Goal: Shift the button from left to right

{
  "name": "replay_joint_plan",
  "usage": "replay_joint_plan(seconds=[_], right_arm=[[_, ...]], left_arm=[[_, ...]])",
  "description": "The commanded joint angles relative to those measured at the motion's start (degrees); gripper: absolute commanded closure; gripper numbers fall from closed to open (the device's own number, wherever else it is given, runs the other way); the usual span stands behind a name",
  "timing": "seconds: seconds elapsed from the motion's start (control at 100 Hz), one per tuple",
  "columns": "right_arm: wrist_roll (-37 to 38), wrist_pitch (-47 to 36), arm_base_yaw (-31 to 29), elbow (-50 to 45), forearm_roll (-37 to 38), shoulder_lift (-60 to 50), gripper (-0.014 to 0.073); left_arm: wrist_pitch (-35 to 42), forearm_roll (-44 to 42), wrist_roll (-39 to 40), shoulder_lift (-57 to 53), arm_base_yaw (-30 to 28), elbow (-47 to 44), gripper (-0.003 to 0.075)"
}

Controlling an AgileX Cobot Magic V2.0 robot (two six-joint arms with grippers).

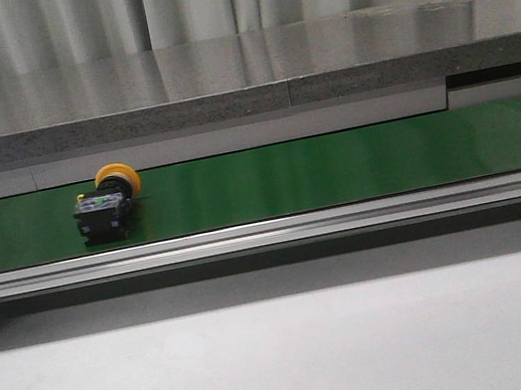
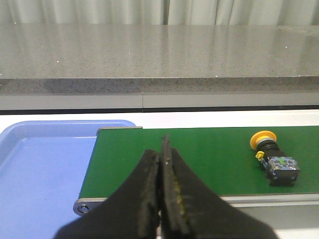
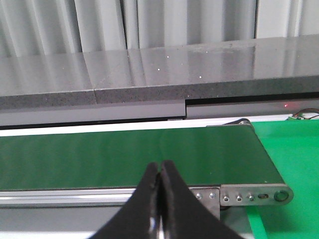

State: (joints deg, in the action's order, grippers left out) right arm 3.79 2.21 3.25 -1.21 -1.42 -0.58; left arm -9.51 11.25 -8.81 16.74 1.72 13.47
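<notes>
The button point(image 1: 106, 204), with a yellow-orange mushroom cap and a black blocky body, lies on its side on the green conveyor belt point(image 1: 337, 169) at the left. It also shows in the left wrist view point(image 2: 275, 158), well to the side of my left gripper point(image 2: 162, 149). The left gripper is shut and empty, above the near edge of the belt. My right gripper point(image 3: 160, 169) is shut and empty, above the belt's near rail by its right end. Neither gripper shows in the front view.
A blue tray point(image 2: 35, 169) sits off the belt's left end. A green surface point(image 3: 294, 154) lies past the belt's right end. A grey stone ledge point(image 1: 220, 81) runs behind the belt. A metal rail point(image 1: 267, 232) borders the belt's near side.
</notes>
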Motion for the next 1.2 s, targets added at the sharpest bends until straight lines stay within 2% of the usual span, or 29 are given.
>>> replay_joint_plan(seconds=[0.0, 0.1, 0.22, 0.43, 0.55, 0.73, 0.83, 1.0, 1.09, 1.19], right_arm=[[-0.2, -5.0, 0.1, 4.3, 0.3, -0.8, 0.066], [-0.2, -0.6, 0.1, 8.8, 0.3, 0.9, 0.066], [-0.2, 9.5, 0.1, 16.1, 0.3, 5.7, 0.066], [-0.2, 28.3, 0.1, 30.6, 0.3, 19.5, 0.066], [-0.2, 35.4, 0.1, 37.8, 0.3, 28.6, 0.066], [-0.2, 34.8, 0.1, 43.9, 0.1, 38.3, 0.066], [-0.2, 32.5, 0.1, 44.2, -0.3, 41.9, 0.066], [-0.2, 33.9, 0.1, 44.2, -1.3, 45.6, 0.0651], [-0.2, 35.1, 0.1, 44.2, -2.7, 47.0, 0.058], [-0.2, 35.7, 0.1, 44.2, -4.0, 47.8, 0.0407]], left_arm=[[5.0, 0.6, 0.0, 0.3, 0.4, 1.6, 0.0741], [5.0, 0.6, 0.0, 0.3, 0.4, 1.6, 0.0741], [5.0, 0.6, 0.0, 0.3, 0.4, 1.6, 0.0741], [5.0, 0.6, 0.0, 0.3, 0.4, 1.6, 0.0741], [5.0, 0.6, 0.0, 0.3, 0.4, 1.6, 0.0741], [5.0, 0.6, 0.0, 0.3, 0.4, 1.6, 0.0741], [5.0, 0.6, 0.0, 0.3, 0.4, 1.6, 0.0741], [5.0, 0.6, 0.0, 0.3, 0.4, 1.6, 0.0741], [5.0, 0.6, 0.0, 0.3, 0.4, 1.6, 0.0741], [5.0, 0.6, 0.0, 0.3, 0.4, 1.6, 0.0741]])
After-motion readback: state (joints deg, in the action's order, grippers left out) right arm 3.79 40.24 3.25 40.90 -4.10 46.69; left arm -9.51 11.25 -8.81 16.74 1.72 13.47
